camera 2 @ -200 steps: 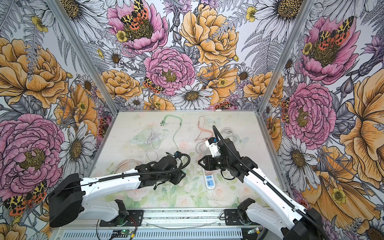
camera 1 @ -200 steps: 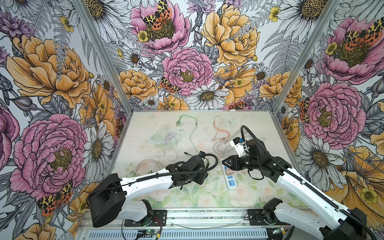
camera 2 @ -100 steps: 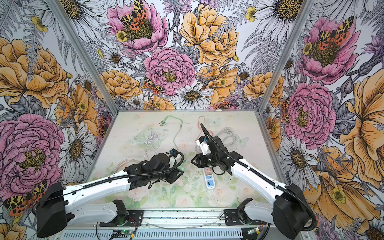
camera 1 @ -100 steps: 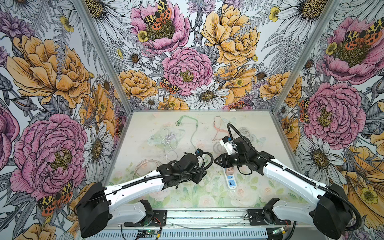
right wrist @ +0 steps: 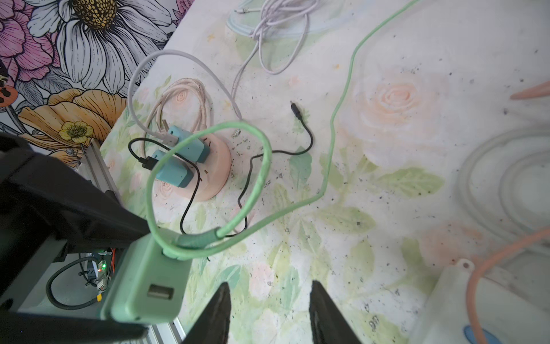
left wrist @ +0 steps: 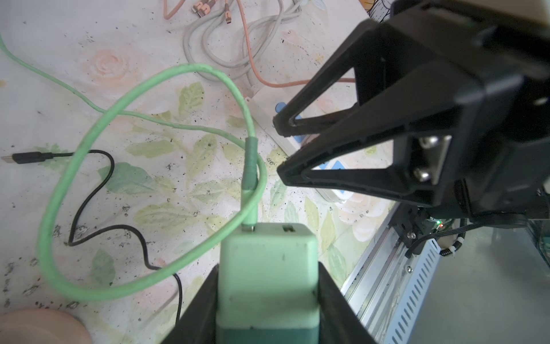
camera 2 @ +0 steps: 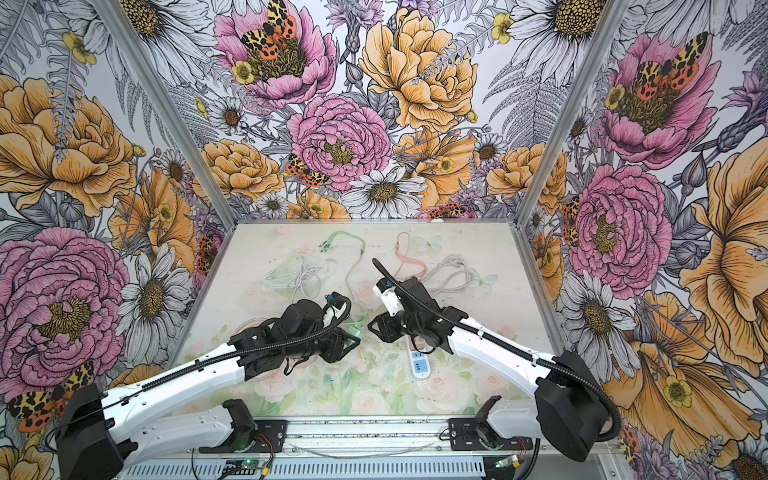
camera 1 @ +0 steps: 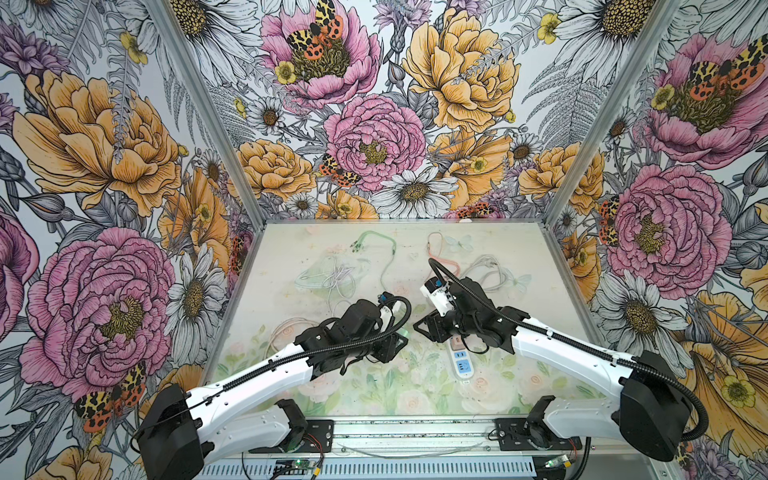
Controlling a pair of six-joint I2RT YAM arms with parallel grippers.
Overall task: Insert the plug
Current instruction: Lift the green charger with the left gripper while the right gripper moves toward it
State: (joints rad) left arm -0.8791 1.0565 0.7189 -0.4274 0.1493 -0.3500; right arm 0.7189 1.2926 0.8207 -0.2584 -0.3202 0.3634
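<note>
pale floral-printed tabletop point(camera 1: 291, 257) strewn with cables, between flowered walls. left gripper point(camera 1: 395, 343) pinches a mint-green square plastic charger plug point(left wrist: 268, 268) above the surface, its green cable point(left wrist: 59, 208) looping out. right gripper point(right wrist: 270, 286) faces it, spread and empty, near a white power strip point(camera 1: 461, 365).

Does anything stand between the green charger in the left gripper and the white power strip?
Yes. The right gripper, jaws open, hangs between the green charger and the white power strip, well above the table. The charger's green cable also loops in front.
</note>
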